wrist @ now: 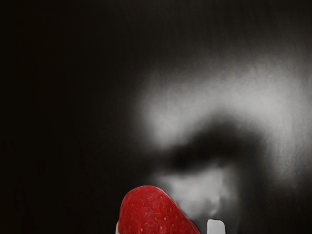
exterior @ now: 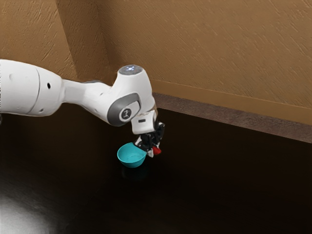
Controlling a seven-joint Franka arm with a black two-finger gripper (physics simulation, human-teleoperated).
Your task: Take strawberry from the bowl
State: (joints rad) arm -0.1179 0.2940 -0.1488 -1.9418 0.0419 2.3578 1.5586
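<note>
Pinching a red strawberry (wrist: 151, 214) between pale fingertips (wrist: 216, 227), with the black gripper (exterior: 153, 149) tilted beside the rim of a small teal bowl (exterior: 131, 156). Held just outside the bowl, on its side toward the exterior view's right, apparently above the glossy dark table (exterior: 229, 185). White arm (exterior: 90, 97) reaching in from the bowl's far left in the exterior view, bent downward at the wrist.

Already out of the bowl, by the look of it; probably only setting down or carrying clear left to do. Most at risk: slipping free, because of smooth, tapering sides and what seems a small patch of contact. Likely then to bounce or roll away from the bowl across the shiny surface, or, after a swing back over the rim, to drop inside again.

Also possible: clipping the bowl. Close enough to its rim to knock or tip it through a sideways move in that direction. Safer to travel away from the bowl before lowering. Pressing down too hard near the bowl could bruise or twist the fruit; opening too high could send it tumbling. Best to descend gently, well apart from the bowl, then release slowly.
</note>
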